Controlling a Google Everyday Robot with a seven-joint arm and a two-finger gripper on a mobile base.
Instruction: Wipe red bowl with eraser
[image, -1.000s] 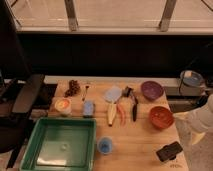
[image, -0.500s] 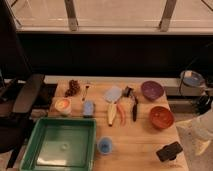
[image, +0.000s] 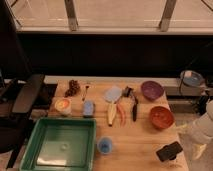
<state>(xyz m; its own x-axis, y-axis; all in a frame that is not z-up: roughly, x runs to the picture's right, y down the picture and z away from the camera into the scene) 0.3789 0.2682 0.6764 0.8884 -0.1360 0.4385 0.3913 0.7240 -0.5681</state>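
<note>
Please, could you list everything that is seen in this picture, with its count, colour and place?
table: one, wooden, centre
tray: one, green, front left of table
red bowl: one, red, right side of table
purple bowl: one, purple, behind the red bowl
eraser: one, black, front right corner
block: one, light blue, behind the tray
cup: one, blue, right of the tray
banana: one, yellowish, table centre
tool: one, black, right of the banana
chair: one, black, left of table
arm: one, white, right edge
hand: one, pale, right of the eraser
</note>
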